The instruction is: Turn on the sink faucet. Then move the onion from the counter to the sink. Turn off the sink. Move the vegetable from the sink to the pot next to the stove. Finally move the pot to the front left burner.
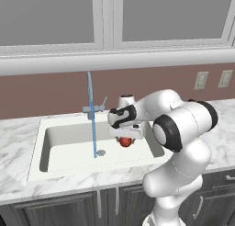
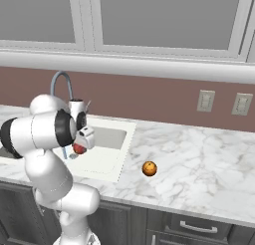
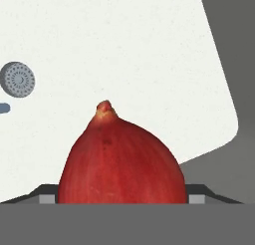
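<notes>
Right up against my hand camera I have the onion (image 3: 122,162), its pointed tip aimed away from me, sitting between the spread jaws of the gripper (image 1: 125,138); they stand wide around the bulb and it hangs with them in the air, so I read it as held. From the left base camera the onion (image 1: 125,142) shows as a red ball just under the hand, above the right part of the sink (image 1: 50,149), not resting on the floor of the basin. Beyond it in the hand camera lies the cream basin floor with the round metal drain (image 3: 18,79) off to one side. A thin blue stream of water (image 1: 92,124) falls from the sink faucet (image 1: 90,96) down to a spot next to the drain (image 1: 101,152). Out on the counter (image 2: 199,159), well to the right of the sink, an orange ball (image 2: 149,168) sits alone on the marble. Farthest back, two wall outlets (image 2: 205,100) are set in the brown backsplash under the cabinets.
</notes>
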Motion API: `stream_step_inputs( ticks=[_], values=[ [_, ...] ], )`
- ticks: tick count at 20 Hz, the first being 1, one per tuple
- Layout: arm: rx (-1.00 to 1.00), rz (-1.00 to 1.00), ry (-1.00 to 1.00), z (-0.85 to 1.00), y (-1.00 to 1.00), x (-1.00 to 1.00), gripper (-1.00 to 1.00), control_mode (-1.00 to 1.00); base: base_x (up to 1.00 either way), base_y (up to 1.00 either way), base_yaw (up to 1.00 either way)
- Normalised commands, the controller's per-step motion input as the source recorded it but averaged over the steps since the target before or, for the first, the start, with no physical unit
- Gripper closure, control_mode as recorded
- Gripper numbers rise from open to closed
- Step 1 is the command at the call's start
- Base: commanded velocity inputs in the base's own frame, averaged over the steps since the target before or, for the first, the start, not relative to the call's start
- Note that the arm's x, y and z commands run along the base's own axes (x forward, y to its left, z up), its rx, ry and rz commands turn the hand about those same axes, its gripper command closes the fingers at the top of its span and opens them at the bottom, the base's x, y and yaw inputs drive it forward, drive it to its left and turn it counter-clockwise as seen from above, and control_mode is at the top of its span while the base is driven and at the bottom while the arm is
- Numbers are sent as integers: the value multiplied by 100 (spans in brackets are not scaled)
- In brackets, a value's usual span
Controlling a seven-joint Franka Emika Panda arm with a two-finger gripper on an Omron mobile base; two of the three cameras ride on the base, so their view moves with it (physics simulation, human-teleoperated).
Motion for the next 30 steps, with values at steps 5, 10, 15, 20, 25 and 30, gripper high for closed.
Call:
stream_step_inputs(
  ticks=[5,10,15,20,25,30],
  values=[
    [0,0,4,-29,0,15,100,-100,0,0,0],
    [2,0,1,-24,0,27,100,-100,0,0,0],
    [3,0,0,-22,0,34,100,-100,0,0,0],
    [2,0,0,-28,0,31,100,-100,0,0,0],
    [0,0,0,-28,0,27,100,-100,0,0,0],
    [0,0,-1,-26,0,27,100,-100,0,0,0]
  ],
)
